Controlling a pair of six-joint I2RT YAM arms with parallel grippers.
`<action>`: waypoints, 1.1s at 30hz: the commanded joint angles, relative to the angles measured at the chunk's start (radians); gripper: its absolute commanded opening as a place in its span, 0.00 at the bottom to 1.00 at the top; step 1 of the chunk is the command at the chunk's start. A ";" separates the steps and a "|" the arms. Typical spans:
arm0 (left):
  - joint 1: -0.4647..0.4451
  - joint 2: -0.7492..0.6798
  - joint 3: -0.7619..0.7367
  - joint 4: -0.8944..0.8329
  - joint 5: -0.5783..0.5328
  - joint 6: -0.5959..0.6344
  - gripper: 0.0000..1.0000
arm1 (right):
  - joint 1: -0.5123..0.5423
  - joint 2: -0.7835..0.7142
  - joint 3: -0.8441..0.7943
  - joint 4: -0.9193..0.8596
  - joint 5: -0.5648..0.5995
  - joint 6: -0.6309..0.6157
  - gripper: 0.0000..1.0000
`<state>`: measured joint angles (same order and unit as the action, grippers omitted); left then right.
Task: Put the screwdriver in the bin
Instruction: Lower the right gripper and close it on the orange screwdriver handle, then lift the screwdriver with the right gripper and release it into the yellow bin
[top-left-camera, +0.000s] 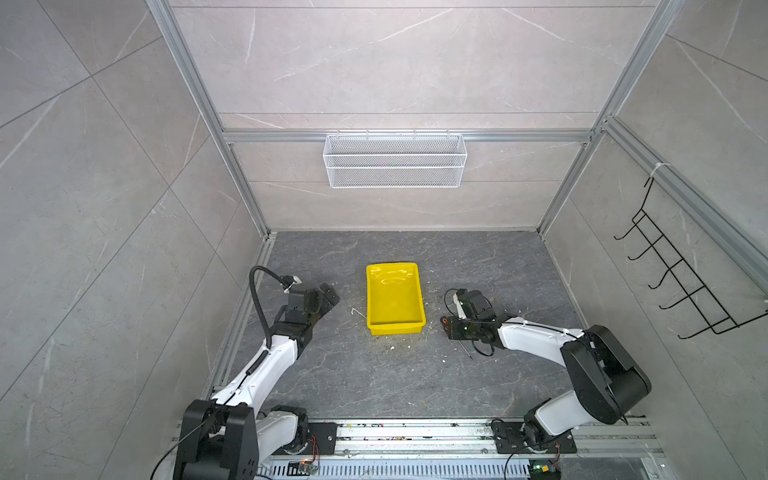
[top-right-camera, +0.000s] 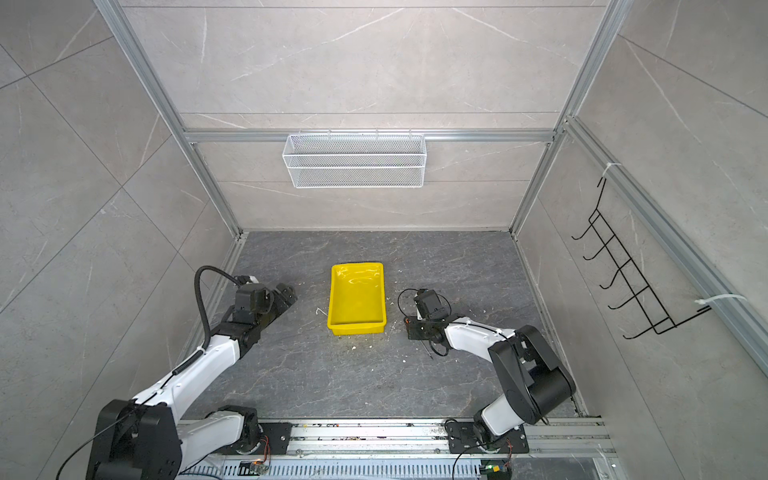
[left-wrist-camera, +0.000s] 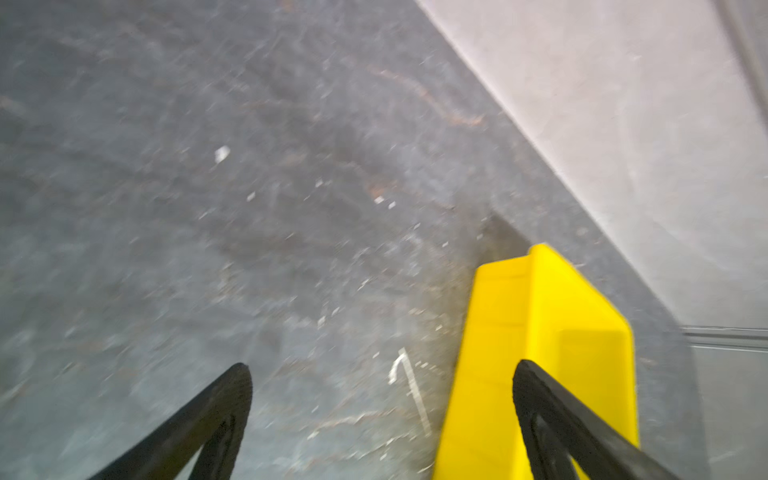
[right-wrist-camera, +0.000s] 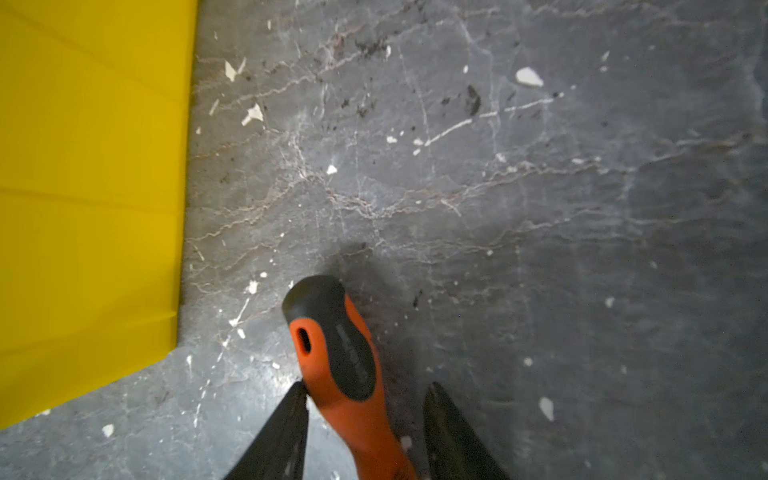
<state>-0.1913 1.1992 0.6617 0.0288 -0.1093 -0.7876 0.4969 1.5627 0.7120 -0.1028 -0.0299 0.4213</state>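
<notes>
Between the fingers (right-wrist-camera: 289, 428) of my right gripper (right-wrist-camera: 365, 386), in the right wrist view, the screwdriver (right-wrist-camera: 340, 365) is sitting near the bin (right-wrist-camera: 83, 166), one finger touching it and a gap showing at the other, so I cannot tell whether I am pinching it; lifting on that hold could twist it loose. In both top views my right arm (top-left-camera: 536, 336) is reaching low, elbow bent; in the left wrist view my left gripper (left-wrist-camera: 382, 365) is hovering spread and empty.
</notes>
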 joint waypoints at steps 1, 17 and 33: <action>-0.059 0.054 0.023 0.094 0.024 0.057 1.00 | 0.014 0.036 0.044 -0.075 0.084 -0.002 0.46; -0.050 0.096 -0.148 0.194 -0.115 -0.018 1.00 | 0.103 -0.061 0.069 -0.293 0.405 0.200 0.16; -0.018 0.126 -0.114 0.138 -0.091 -0.093 1.00 | 0.179 -0.167 0.445 -0.553 0.459 0.155 0.11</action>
<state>-0.2192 1.3098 0.5022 0.2039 -0.1761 -0.8326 0.6437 1.3262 1.0817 -0.6857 0.4267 0.5987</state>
